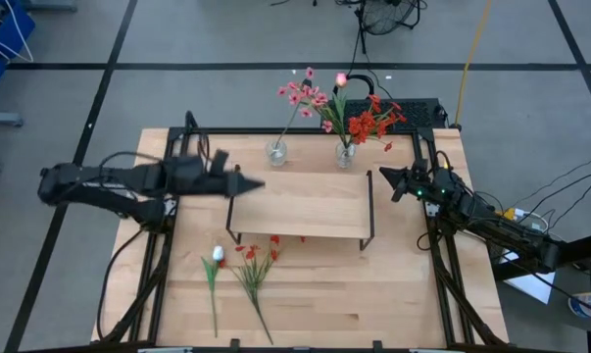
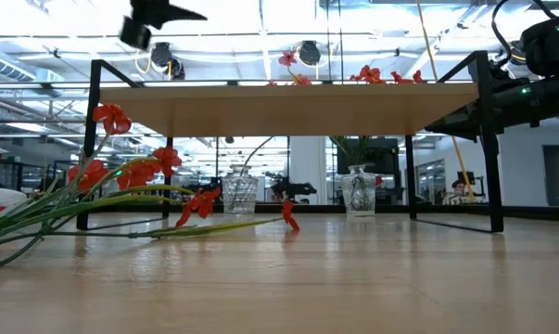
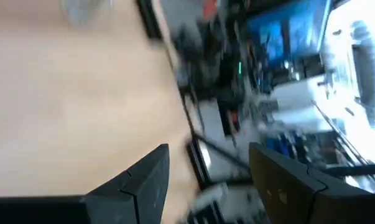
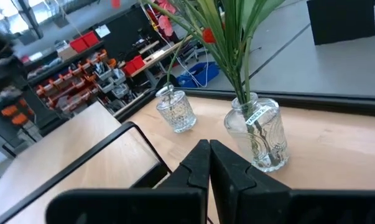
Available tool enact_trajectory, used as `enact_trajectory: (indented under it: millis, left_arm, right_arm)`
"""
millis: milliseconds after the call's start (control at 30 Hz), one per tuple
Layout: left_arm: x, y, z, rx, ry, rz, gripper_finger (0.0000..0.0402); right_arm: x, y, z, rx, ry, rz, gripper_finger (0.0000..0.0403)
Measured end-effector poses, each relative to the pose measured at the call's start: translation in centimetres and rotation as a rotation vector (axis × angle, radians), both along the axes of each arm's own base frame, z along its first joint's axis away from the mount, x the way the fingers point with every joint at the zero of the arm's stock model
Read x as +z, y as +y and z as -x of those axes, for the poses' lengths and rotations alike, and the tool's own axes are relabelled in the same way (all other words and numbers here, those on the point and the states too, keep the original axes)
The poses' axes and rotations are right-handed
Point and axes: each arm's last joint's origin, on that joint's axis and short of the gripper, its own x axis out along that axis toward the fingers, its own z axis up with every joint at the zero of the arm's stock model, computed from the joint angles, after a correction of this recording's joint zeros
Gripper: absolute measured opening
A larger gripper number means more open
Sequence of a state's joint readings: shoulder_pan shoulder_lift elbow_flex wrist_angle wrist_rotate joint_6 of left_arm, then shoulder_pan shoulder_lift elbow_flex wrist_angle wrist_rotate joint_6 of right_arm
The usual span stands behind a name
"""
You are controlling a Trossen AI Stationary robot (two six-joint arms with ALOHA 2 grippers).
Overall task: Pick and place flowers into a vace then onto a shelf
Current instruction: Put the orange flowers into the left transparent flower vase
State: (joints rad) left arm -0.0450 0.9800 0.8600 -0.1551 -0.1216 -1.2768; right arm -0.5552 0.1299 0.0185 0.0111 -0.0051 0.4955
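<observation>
Two clear glass vases stand on the table behind the shelf [image 1: 300, 201]. The left vase [image 1: 276, 152] holds pink blossoms; the right vase [image 1: 345, 155] holds red blossoms and a pink tulip. In front of the shelf, a white tulip stem [image 1: 215, 273] and a red-blossom stem [image 1: 257, 277] lie flat on the table. My left gripper [image 1: 256, 182] hovers open above the shelf's left end, high in the low view [image 2: 196, 14]. My right gripper [image 1: 383, 176] is shut beside the shelf's right end, pointing at the right vase [image 4: 259, 134].
The shelf's board [image 2: 288, 96] stands on thin black end frames, with open space beneath. The tabletop has black rails along its left and right sides. The table's near part in front of the loose stems is bare wood [image 1: 373, 294]. Cables lie past the right edge.
</observation>
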Motion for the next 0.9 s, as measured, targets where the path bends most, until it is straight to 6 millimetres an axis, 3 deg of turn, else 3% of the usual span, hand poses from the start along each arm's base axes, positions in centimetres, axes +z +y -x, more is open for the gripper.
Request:
enact_trajectory:
  millis: [233,467,633,900]
  left_arm:
    - [-3.1,-8.3,-1.0,-0.125,0.165,0.255,0.0225]
    - [-7.1,-14.0,-1.7,-0.076,0.323,0.523,0.0225]
    - [-10.6,-16.2,-2.3,-0.083,0.554,0.688,0.0225]
    - [-15.0,-16.6,-3.9,-0.076,0.767,0.7,0.0225]
  right_arm:
    - [0.0,0.1,0.0,0.024,0.004,0.007,0.0002]
    - [0.0,0.0,-0.1,0.027,0.018,0.019,0.0002]
    - [-0.1,0.0,-0.1,0.032,0.04,0.055,0.0002]
    - [-0.1,0.0,-0.1,0.038,0.052,0.063,0.0002]
